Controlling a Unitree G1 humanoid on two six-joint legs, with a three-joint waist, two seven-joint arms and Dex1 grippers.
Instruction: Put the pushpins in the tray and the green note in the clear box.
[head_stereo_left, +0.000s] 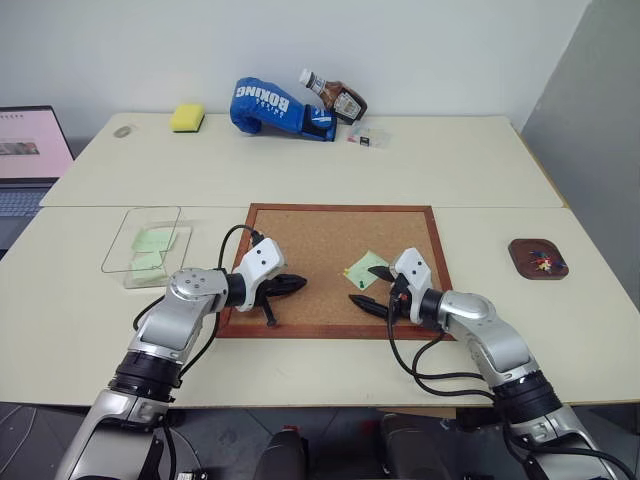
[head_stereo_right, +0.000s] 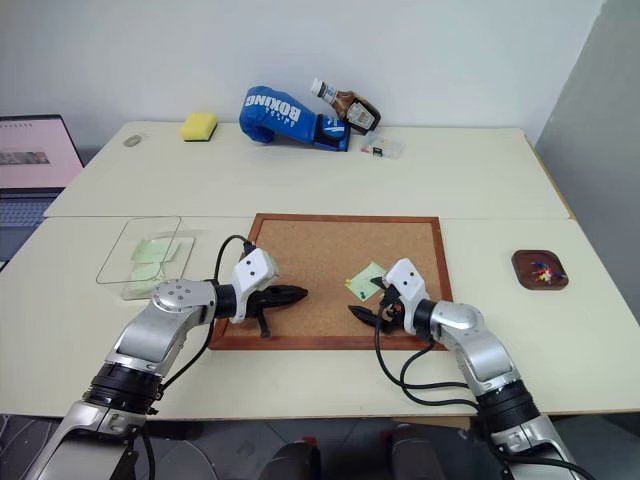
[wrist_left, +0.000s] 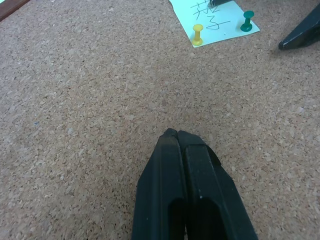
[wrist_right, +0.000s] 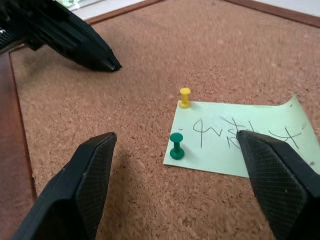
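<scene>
Pale cream worktop (head_stereo_left: 300, 170) under a white wall, and at twelve o'clock lies a blue boxing glove (head_stereo_left: 275, 107) reading "BOXING" in white, a brown bottle (head_stereo_left: 338, 98) tipped against it. Centre stage, the wood-framed corkboard (head_stereo_left: 330, 235). The green note (wrist_right: 240, 137) is pinned flat on it toward four o'clock, scribbled in pen, writing unreadable, far edge curling up. Two pushpins stand upright along one edge: a yellow pushpin (wrist_right: 185, 96) and a green pushpin (wrist_right: 176, 146). The right gripper (head_stereo_left: 377, 287) has its fingers spread wide, one over the note, the other off it. The left gripper (head_stereo_left: 292, 284) hovers over bare cork, fingers pressed together, empty. The clear box (head_stereo_left: 145, 240) sits at nine o'clock with green slips inside; the tray (head_stereo_left: 538, 258) at three o'clock.
</scene>
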